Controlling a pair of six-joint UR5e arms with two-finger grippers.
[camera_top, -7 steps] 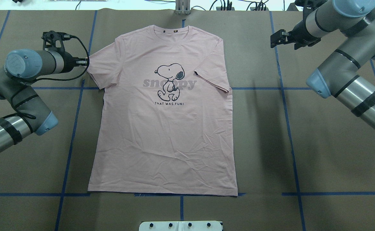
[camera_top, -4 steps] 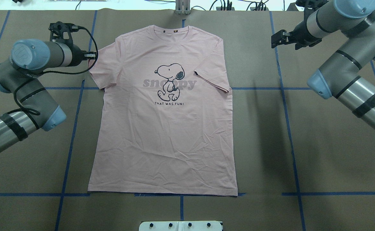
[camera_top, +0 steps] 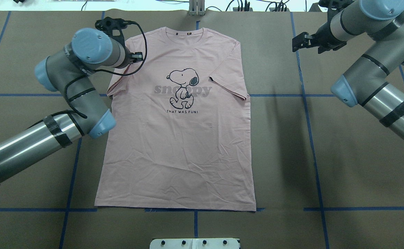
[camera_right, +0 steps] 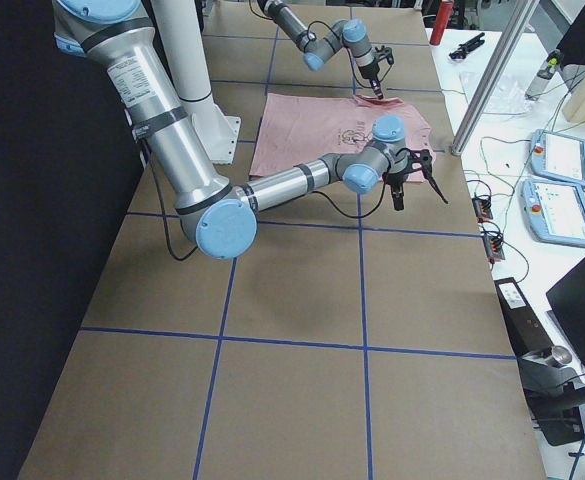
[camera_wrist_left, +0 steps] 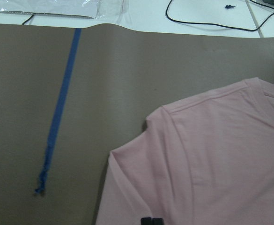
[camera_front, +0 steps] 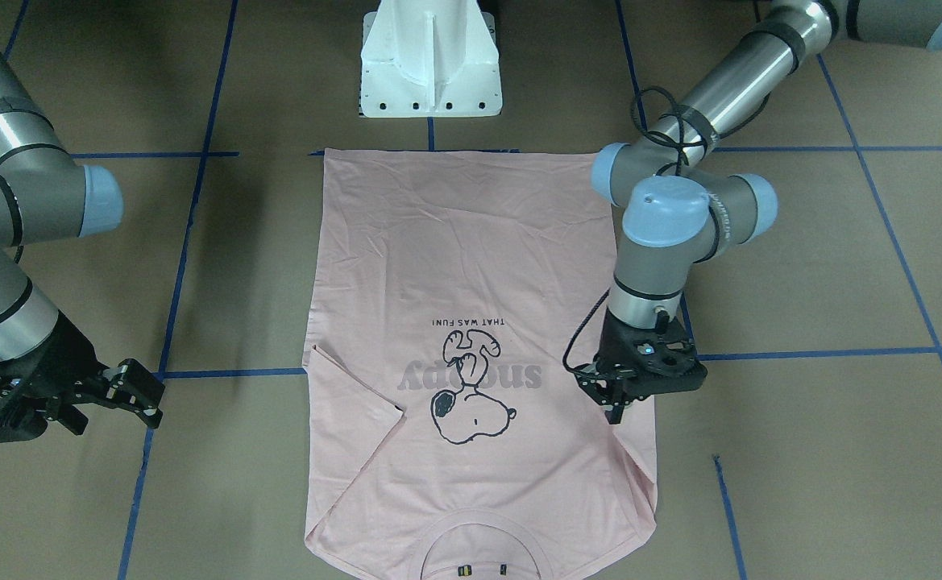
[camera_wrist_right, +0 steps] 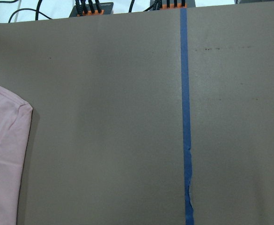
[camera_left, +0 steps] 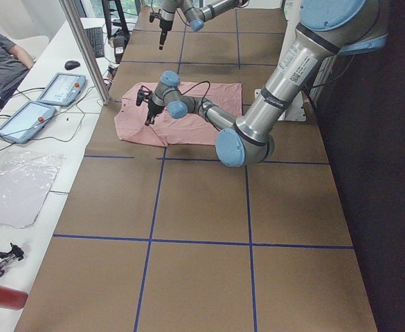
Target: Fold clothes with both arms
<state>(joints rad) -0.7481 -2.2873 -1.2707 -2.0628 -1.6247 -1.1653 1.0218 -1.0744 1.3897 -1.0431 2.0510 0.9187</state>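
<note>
The pale pink T-shirt (camera_top: pixel 181 145) lies flat, print up, collar at the far edge. My left gripper (camera_top: pixel 139 56) hangs over its left shoulder, shut on the left sleeve, which is pulled inward over the chest; the closed tips (camera_wrist_left: pixel 151 220) sit on pink cloth in the left wrist view. From the front, that gripper (camera_front: pixel 617 412) stands just inside the shirt's edge. The other sleeve (camera_top: pixel 229 84) lies folded onto the body. My right gripper (camera_top: pixel 298 41) hovers open over bare table, right of the shoulder, and in the front view it (camera_front: pixel 144 395) holds nothing.
The white pedestal base (camera_front: pixel 430 64) stands at the near edge by the hem. Blue tape lines (camera_top: pixel 309 121) cross the brown table cover. Beyond the far edge are a metal post (camera_left: pixel 84 48), two tablets (camera_left: pixel 60 88), cables and a seated person (camera_left: pixel 1 62).
My left arm swung right from the sleeve's outer edge to over the left shoulder, drawing the sleeve inward with it. The right arm barely moved.
</note>
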